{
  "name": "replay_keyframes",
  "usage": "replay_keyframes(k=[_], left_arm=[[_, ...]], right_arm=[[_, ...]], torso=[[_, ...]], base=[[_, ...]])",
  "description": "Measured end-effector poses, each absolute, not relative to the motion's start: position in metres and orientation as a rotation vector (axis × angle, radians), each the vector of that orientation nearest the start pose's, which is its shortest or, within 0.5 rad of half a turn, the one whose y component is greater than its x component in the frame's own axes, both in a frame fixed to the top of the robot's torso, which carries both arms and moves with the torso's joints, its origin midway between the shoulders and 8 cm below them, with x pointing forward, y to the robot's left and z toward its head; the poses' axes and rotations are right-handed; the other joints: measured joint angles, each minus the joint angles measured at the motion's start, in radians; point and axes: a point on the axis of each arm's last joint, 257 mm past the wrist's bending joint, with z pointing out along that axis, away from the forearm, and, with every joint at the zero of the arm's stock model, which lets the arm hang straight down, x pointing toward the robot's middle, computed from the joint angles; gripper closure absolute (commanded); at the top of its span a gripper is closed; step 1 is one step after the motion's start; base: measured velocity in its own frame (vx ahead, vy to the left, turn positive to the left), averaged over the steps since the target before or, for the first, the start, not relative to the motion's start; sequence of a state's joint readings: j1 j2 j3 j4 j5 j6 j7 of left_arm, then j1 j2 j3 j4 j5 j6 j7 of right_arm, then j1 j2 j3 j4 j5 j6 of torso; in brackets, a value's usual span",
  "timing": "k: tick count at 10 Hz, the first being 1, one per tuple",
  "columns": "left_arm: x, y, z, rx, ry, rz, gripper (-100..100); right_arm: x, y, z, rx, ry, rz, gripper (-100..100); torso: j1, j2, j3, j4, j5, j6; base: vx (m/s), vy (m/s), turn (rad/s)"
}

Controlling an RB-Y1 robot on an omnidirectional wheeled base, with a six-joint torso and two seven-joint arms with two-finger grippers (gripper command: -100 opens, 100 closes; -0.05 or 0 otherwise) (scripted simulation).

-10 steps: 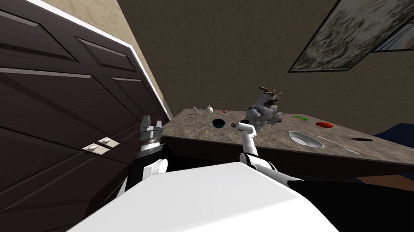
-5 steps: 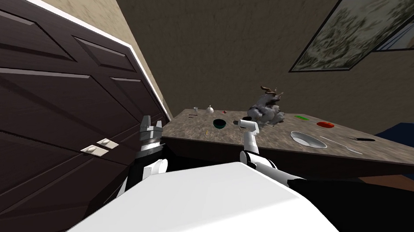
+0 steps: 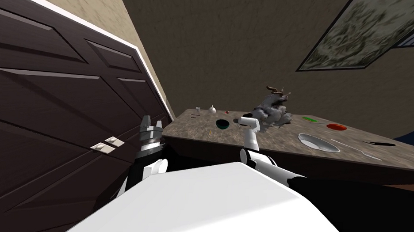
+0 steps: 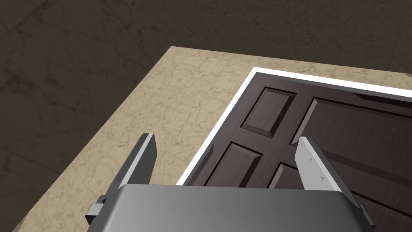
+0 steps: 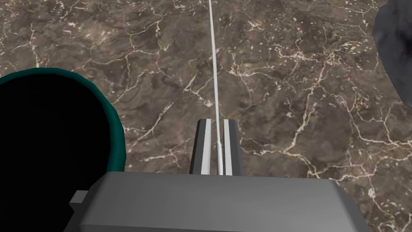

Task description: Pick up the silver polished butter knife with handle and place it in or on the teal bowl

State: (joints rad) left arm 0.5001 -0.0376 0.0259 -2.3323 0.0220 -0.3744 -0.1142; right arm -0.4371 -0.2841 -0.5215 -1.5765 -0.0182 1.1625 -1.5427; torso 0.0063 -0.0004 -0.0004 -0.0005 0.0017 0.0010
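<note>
The surface [image 5: 305,80] is dark brown, veined white. The bowl [image 5: 118,137] is teal-rimmed, black inside; the knife [image 5: 213,60] pale silver.

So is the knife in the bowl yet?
No, the right pincer holds the knife over the brown table, beside the teal bowl.

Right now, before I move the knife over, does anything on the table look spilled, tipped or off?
Nothing stands out. The butter knife sits straight between the right gripper's shut fingers, pointing out over the marbled table. The teal bowl stands upright beside the gripper, with nothing spilled near it.
</note>
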Motion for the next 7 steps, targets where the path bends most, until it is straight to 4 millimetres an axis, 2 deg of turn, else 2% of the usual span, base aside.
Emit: replay_keyframes(k=[7], left_arm=[[0.351,0.296,0.024,-0.710,0.648,-1.169,0]], right_arm=[[0.538,-0.467,-0.192,-2.989,0.549,-1.337,100]], torso=[[-0.001,-0.003,-0.003,-0.002,0.000,-0.001]], base=[[0.013,0.064,0.067]])
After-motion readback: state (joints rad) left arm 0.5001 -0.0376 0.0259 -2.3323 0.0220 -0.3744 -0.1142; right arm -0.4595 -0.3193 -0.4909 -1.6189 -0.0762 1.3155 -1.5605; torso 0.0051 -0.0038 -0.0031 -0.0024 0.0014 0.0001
